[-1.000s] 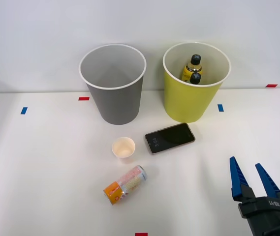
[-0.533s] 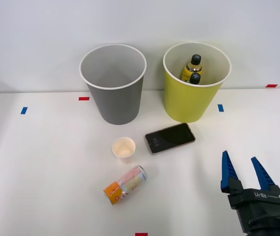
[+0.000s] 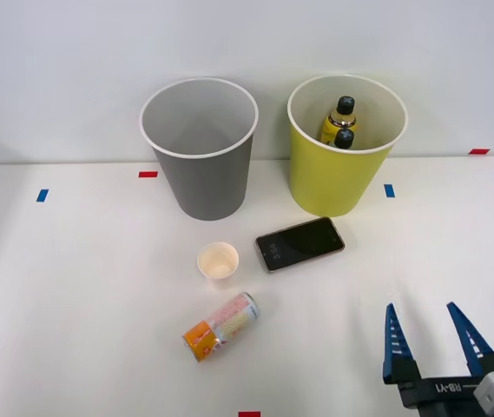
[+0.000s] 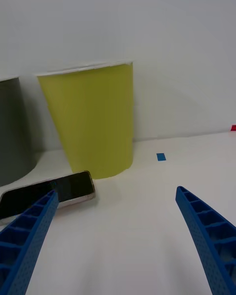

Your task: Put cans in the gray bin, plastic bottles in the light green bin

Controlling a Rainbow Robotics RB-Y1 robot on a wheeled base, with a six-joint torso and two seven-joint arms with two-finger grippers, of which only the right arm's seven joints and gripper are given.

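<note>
Front view: my right gripper (image 3: 431,328) now sits lower toward the table's (image 3: 73,287) near edge, at its right corner, than it did a second ago, and it has shifted slightly leftward. Its blue fingers (image 3: 391,340) are spread as wide as before, holding nothing. Nothing else on the table has moved.

The can (image 3: 220,326) lies on its side near the middle of the near edge, orange end toward me, well apart from the gripper. A paper cup (image 3: 218,261) stands just beyond it, and a phone (image 3: 299,243) lies flat beside the cup.

At the far edge the gray bin (image 3: 201,178) stands left of the light green bin (image 3: 340,169). Both plastic bottles (image 3: 340,122) are upright inside the green one, black caps showing.

Wrist view: the open fingers (image 4: 209,238) frame the light green bin (image 4: 91,120) and the phone (image 4: 46,194).
</note>
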